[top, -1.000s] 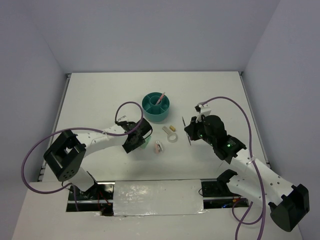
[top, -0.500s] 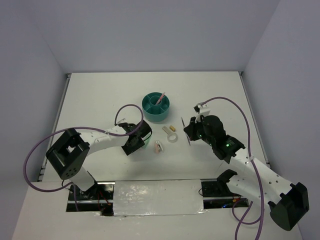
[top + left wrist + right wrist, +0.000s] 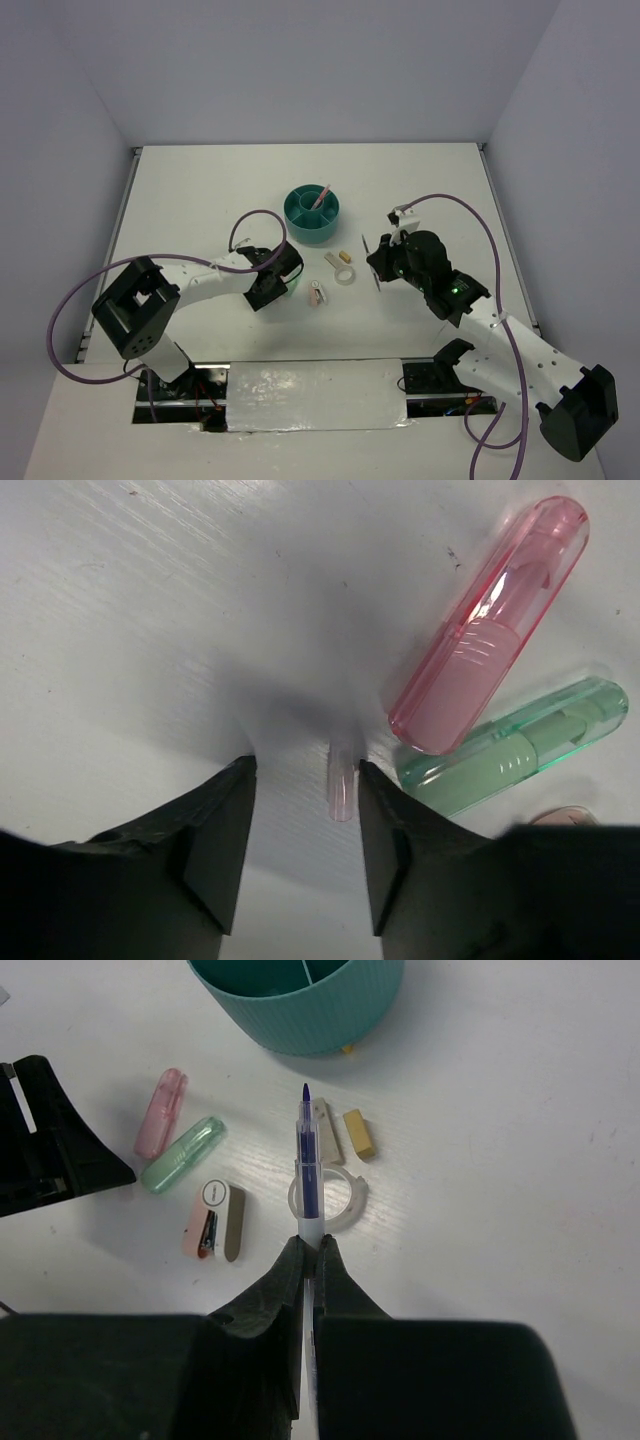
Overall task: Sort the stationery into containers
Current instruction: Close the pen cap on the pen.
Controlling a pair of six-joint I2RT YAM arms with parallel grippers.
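The left jaws stand partly apart and low over the table (image 3: 150, 600), clamping nothing. A thin pale stub (image 3: 342, 780) lies in the gap, close to the right-hand finger; what it is I cannot tell. Just beyond that finger, ahead and to the right, lie the pink capsule (image 3: 490, 620) and the green capsule (image 3: 520, 742). Their near ends are just beside each other, perhaps touching. Both long axes slant away to the right, oblique to the line on which the jaws close. I judge that taking either one means shifting right and turning the wrist so the fingers cross the capsule's short width. The green one is the first in reach.

The right jaws are closed tight on the grey pen (image 3: 308, 1175). Its shaft runs straight forward out of them, blue tip leading, and crosses the tape ring (image 3: 352, 1205) in the right wrist view. Further out along that same line sits the teal organiser (image 3: 300, 1005), dead ahead, with the yellowish piece (image 3: 358, 1133) off to the right and the clip (image 3: 215, 1222) to the left. A pink pen (image 3: 320, 197) already leans in the organiser.

The left jaws are far nearer the capsules; the right jaws are well apart from them and already loaded
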